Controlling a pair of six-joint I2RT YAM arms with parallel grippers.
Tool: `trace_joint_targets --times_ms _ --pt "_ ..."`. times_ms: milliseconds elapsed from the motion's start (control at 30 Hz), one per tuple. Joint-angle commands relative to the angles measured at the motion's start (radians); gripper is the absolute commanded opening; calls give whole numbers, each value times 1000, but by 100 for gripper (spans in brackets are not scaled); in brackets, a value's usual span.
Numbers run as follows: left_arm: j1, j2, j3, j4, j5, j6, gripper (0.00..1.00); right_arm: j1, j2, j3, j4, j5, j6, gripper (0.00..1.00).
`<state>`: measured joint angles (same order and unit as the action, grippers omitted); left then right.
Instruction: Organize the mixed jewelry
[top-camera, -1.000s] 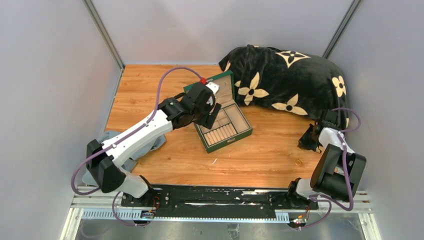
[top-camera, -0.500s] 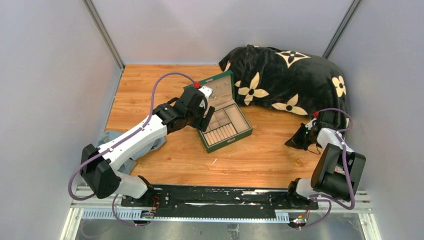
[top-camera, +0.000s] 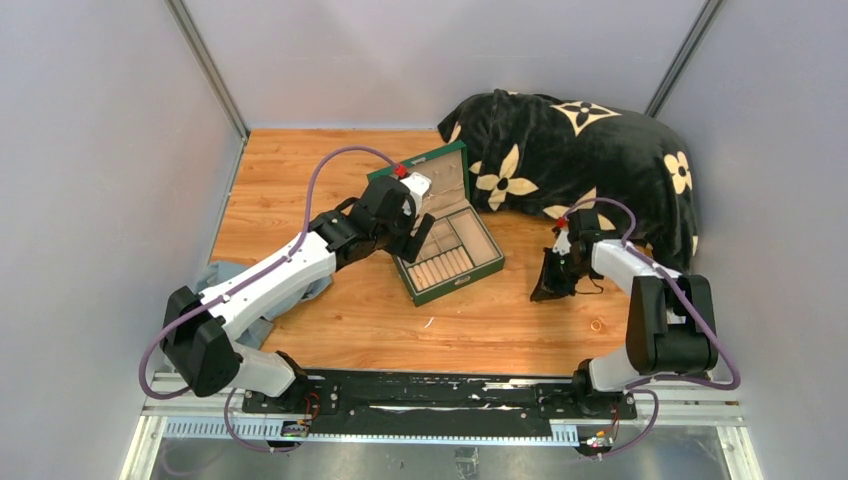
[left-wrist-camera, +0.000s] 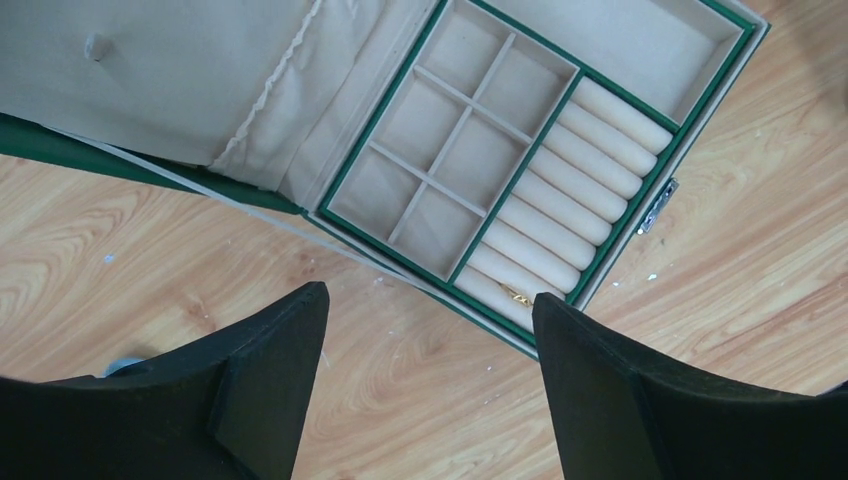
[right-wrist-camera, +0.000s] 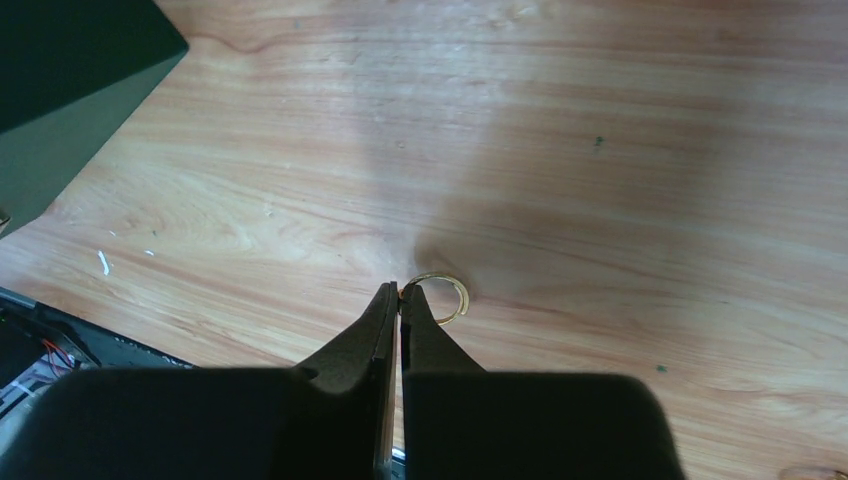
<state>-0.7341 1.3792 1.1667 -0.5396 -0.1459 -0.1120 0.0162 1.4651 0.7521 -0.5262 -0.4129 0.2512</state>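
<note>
From above, the left arm reaches over the wooden counter (top-camera: 300, 170) to the open green box (top-camera: 458, 283); the left claw (top-camera: 418, 238) hangs over the box's left side; the right arm stretches in towards the middle, with the right claw (top-camera: 545, 290) pointing down at the bare wood to the right of the box; whatever it holds is too small to see here; a second ring (top-camera: 597, 325), gold-coloured, lies alone on the counter near the right arm's base; a thin pale sliver (top-camera: 430, 322) lies in front of the box; a black flowered blanket (top-camera: 590, 150) is heaped at the far right, and a grey-blue cloth (top-camera: 218, 280) lies under the left arm.

In the left wrist view, the left claw (left-wrist-camera: 428, 300) is spread wide and empty above the box's near corner; a small gold piece (left-wrist-camera: 515, 293) sits among the padded rolls; the square compartments hold nothing.

In the right wrist view, the right claw (right-wrist-camera: 400, 295) is pressed closed, its tips pinching the rim of a gold ring (right-wrist-camera: 440, 297) over the wood; the second ring (right-wrist-camera: 810, 472) shows at the bottom right corner, well apart.
</note>
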Motion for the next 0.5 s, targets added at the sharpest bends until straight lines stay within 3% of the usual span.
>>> trace_joint_targets --times_ms 0,100,333,400,467 --pt "18 29 95 -46 11 -66 80 43 -36 0 -11 34 26 0" --pt "55 80 176 -116 210 -88 80 42 -95 6 -11 -44 26 0" --pt "118 -44 120 76 545 -98 80 42 -207 141 -2 -456 82 0" --pt "132 -81 90 173 670 -99 80 43 -240 156 95 -617 198 0" --pt "134 -120 59 276 752 -109 80 42 -269 135 355 -749 380 0"
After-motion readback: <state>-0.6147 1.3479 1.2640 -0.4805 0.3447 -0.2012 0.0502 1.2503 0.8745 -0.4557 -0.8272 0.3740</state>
